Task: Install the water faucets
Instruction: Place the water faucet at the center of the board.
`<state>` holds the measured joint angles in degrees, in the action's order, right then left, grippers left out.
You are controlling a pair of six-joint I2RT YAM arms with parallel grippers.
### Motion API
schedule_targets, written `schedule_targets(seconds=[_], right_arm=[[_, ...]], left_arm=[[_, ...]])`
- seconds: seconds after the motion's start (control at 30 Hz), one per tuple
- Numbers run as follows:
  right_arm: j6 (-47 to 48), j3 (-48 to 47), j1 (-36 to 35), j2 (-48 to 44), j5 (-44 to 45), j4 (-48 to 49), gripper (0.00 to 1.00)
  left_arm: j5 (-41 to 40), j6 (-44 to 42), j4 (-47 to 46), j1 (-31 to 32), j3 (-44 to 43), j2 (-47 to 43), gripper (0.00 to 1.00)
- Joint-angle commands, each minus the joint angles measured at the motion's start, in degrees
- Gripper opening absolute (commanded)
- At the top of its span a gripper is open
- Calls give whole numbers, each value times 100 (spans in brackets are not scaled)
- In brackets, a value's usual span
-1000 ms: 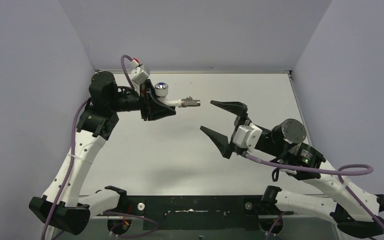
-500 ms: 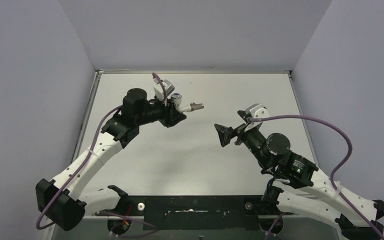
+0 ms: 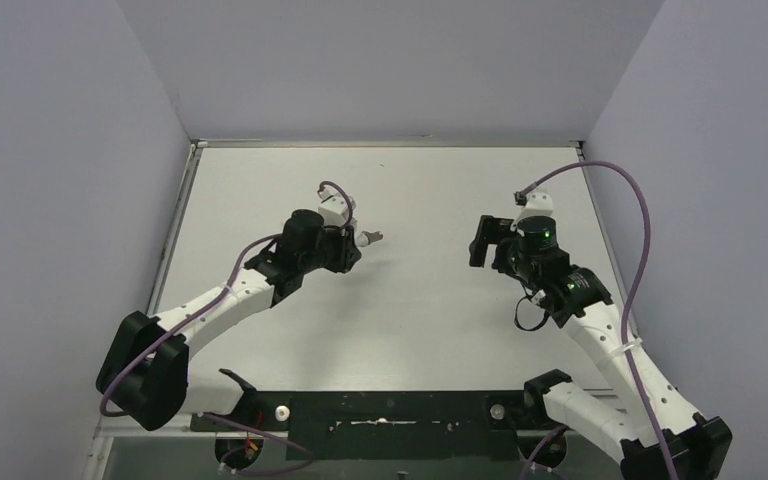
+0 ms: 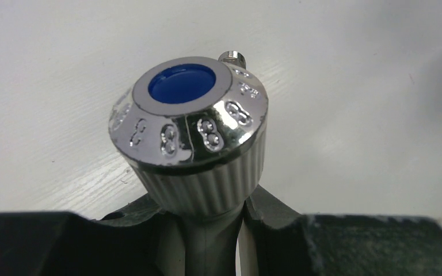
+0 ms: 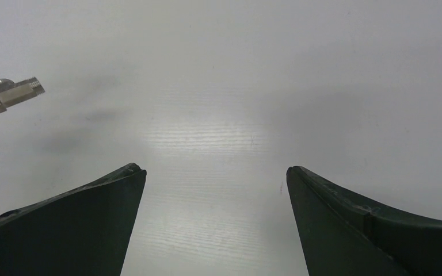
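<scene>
Pale grey tabletop (image 3: pixel 410 310) | white, chrome-knobbed, blue-dotted faucet (image 4: pixel 190 129) is clamped in left gripper (image 3: pixel 352 248) | right gripper (image 5: pixel 212 168) is held apart, empty | twisting is risked, judged from only the narrow stem being gripped.

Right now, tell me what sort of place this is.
Probably a robot test cell, not a kitchen or bathroom: a white table boxed in by plain walls, two cabled arms bolted at its near edge, and a faucet held in the left tool.
</scene>
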<state>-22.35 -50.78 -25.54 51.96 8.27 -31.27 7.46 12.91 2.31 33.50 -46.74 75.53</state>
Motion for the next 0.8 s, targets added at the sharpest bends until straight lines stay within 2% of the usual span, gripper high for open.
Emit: schedule_targets(seconds=[0.0, 0.27, 0.7, 0.77], right_arm=[[-238, 434, 462, -110, -1401, 358, 100], [-533, 1008, 464, -627, -1314, 498, 100], [-308, 1044, 447, -1070, -1271, 191, 100], [-313, 1050, 445, -1084, -1295, 207, 100]], left_arm=[[-674, 172, -1342, 43, 187, 59, 0], [-1450, 23, -1897, 172, 420, 719, 0], [-1766, 80, -2629, 382, 833, 1365, 0], [-1812, 79, -2615, 394, 859, 1444, 2]])
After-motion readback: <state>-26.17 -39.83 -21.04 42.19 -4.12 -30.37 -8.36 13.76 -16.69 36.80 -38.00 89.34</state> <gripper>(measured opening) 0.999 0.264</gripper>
